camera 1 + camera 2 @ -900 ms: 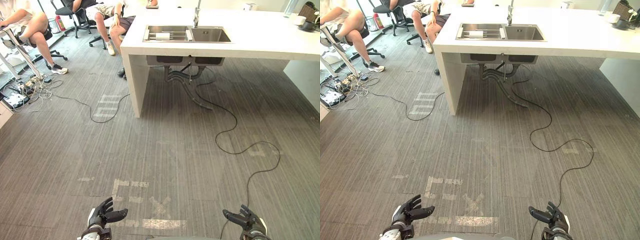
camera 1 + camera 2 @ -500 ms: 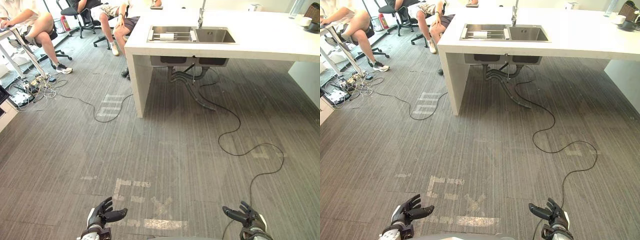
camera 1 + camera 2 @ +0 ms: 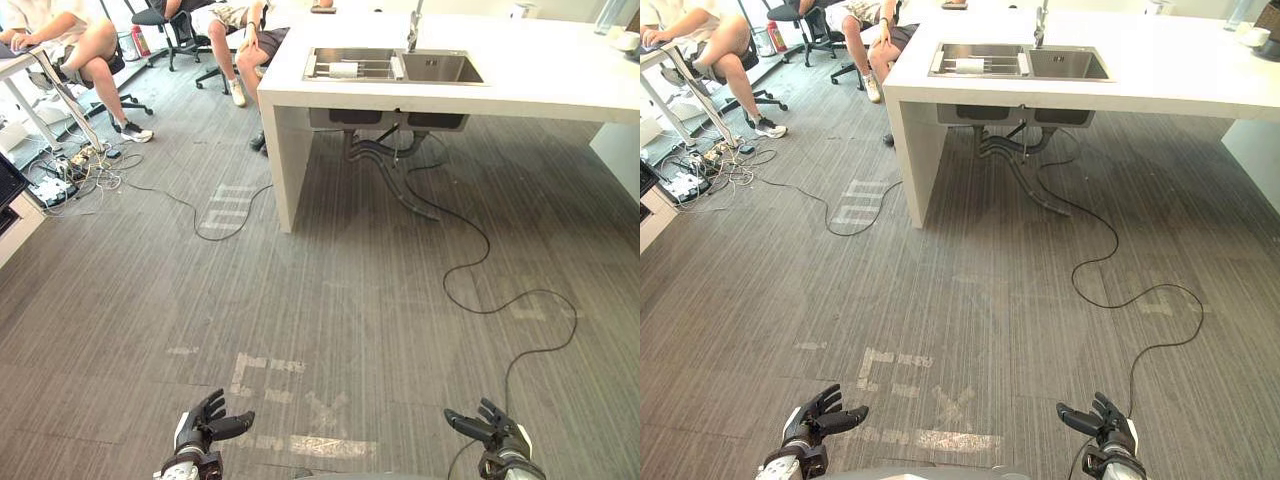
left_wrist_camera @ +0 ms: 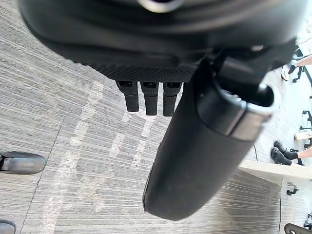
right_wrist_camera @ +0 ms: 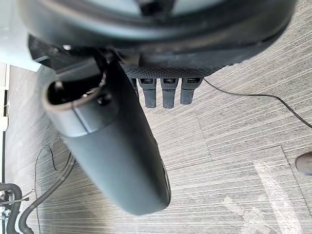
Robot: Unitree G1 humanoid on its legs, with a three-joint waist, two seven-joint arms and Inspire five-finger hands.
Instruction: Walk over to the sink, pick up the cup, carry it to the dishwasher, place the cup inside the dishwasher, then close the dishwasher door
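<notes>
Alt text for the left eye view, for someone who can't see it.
The left hand and right hand hang open and empty above grey floor, far from the white counter and its steel sink. People sit at upper left.

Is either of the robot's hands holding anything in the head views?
No: the left hand and the right hand are both open and empty above the floor.

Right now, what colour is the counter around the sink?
White; the counter shows best in the left eye view.
</notes>
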